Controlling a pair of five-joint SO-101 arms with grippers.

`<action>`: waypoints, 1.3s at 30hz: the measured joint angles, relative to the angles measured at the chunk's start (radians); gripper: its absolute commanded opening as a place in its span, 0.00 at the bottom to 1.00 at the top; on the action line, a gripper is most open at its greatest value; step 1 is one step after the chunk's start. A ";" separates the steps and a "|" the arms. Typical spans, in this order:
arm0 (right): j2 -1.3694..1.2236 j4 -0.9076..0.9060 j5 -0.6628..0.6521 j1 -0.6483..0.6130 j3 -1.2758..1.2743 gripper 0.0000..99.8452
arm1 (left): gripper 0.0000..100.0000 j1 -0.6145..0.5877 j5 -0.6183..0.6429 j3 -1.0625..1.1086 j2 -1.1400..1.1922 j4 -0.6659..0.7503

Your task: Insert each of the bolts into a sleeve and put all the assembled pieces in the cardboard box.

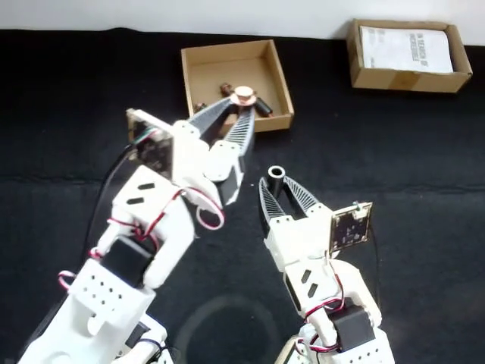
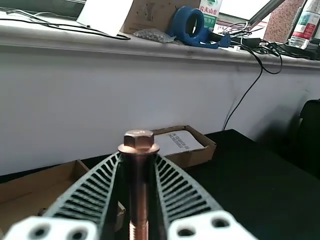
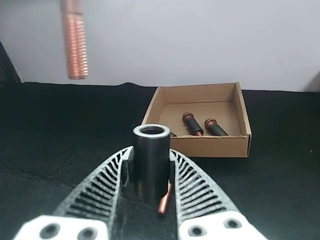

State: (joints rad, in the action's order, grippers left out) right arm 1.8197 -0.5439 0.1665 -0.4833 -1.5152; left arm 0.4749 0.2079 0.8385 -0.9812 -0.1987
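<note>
Little can be read in any view. A white printed sheet (image 1: 405, 47) lies inside the smaller cardboard box (image 1: 402, 80) at the far right of the table. It carries a few short words in capitals, "IN SEARCH OF INCREDIBLE". On the ledge behind the table, a bottle (image 2: 209, 7) has a green and white label with the characters 农夫山泉. A second bottle (image 2: 306, 22) farther along also has a label, and its print is illegible.
</note>
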 measured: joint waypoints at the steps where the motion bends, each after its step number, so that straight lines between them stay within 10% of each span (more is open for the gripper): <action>1: 0.000 0.000 0.000 0.000 -0.002 0.01 | 0.01 0.011 0.000 -0.008 0.018 0.002; 39: -0.002 0.000 0.000 0.000 -0.034 0.01 | 0.01 0.114 0.127 -0.117 0.239 -0.014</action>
State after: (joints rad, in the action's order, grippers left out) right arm 1.8182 -0.5439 0.1665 -0.4833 -1.5489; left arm 0.5884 0.3353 0.7219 -0.7419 -0.2125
